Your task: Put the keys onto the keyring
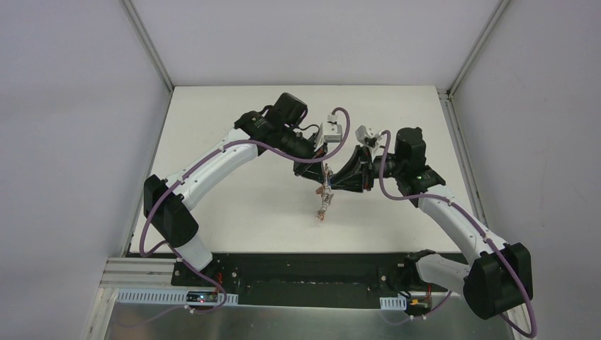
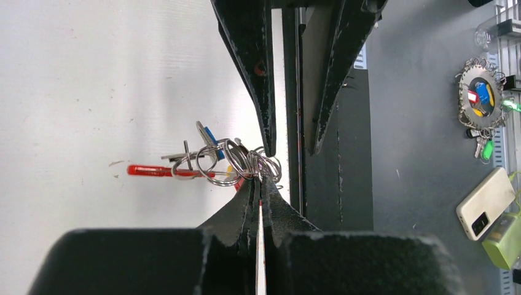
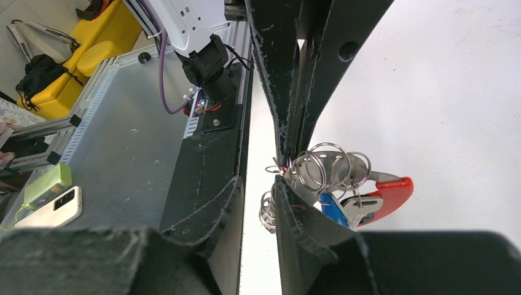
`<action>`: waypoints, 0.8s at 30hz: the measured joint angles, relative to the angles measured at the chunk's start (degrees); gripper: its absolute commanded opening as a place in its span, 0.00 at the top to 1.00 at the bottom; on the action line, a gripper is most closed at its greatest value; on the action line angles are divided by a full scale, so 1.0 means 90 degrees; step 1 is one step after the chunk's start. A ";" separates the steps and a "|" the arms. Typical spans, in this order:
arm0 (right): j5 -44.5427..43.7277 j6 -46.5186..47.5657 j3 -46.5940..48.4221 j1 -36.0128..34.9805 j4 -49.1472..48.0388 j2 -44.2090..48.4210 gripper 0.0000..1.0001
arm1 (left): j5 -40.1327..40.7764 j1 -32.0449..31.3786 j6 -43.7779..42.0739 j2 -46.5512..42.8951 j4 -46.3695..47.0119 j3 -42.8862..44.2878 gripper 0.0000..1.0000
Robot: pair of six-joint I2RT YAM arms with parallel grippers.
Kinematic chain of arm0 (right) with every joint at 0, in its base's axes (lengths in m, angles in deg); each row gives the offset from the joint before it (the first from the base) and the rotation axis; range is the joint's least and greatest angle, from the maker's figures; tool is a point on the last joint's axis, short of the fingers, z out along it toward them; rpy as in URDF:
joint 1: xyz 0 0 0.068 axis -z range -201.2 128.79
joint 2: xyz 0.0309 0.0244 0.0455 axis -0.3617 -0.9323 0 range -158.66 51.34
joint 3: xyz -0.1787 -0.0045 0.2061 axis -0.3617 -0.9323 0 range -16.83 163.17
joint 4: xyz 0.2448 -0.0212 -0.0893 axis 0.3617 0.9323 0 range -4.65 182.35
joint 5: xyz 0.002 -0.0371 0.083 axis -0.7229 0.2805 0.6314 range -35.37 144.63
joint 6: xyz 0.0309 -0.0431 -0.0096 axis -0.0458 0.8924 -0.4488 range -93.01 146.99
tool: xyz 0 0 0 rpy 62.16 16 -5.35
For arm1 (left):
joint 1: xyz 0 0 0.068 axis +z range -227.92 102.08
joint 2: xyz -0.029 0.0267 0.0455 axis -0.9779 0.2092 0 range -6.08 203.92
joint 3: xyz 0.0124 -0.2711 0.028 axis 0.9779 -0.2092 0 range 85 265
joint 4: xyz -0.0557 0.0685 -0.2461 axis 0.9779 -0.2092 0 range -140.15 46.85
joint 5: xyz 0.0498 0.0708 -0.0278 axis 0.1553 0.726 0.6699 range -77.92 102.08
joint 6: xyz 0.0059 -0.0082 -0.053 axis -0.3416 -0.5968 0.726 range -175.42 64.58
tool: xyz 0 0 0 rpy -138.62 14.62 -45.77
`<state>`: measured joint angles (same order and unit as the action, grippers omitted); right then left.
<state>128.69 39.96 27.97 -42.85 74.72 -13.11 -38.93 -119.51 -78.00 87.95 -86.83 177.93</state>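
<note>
White desk (image 1: 234, 212), grey walls on three sides, both arms meeting mid-desk.

- Top view: the keyring (image 1: 324, 198) hangs below the two gripper tips. Can't tell if its low end touches the desk.
- Left wrist cam: the left gripper (image 2: 260, 182) is clenched on the grey rings, jaws down to a slit.
- Right wrist cam: the right gripper (image 3: 258, 182) is released, jaws apart. A small coil of rings sits in the gap and one finger rests against the bunch.
- Same cam shows a blue key (image 3: 335, 209) and the red curved band (image 3: 393, 192) face-on, both on the rings. The left cam sees that band edge-on, as a thin bar.
- Both wrist cams: a phone; left cam only: a second tagged ring disc (image 2: 482, 92), both off-desk.
</note>
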 measured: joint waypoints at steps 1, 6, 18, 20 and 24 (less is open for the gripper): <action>-0.0051 0.0015 0.0000 -0.0017 0.0015 -0.0002 0.72 | -0.0002 0.0002 0.0078 0.0000 0.0039 0.0000 1.00; -0.0250 0.0075 0.0000 -0.0061 0.0061 -0.0002 0.71 | -0.0024 0.0002 0.0253 0.0000 0.0160 0.0000 1.00; -0.0289 0.0121 0.0000 -0.0002 0.0121 0.0000 0.71 | -0.0024 0.0002 0.0277 0.0000 0.0158 0.0000 1.00; -0.0272 0.0121 0.0000 0.0034 0.0121 0.0002 0.71 | -0.0022 0.0002 0.0277 0.0000 0.0158 0.0000 1.00; -0.0270 0.0121 0.0002 0.0112 0.0121 0.0024 0.71 | -0.0041 0.0002 0.0277 0.0000 0.0153 0.0000 1.00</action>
<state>126.27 41.05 27.99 -41.85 75.81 -12.89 -39.30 -119.48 -75.51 87.95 -85.45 177.93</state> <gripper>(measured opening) 0.285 0.008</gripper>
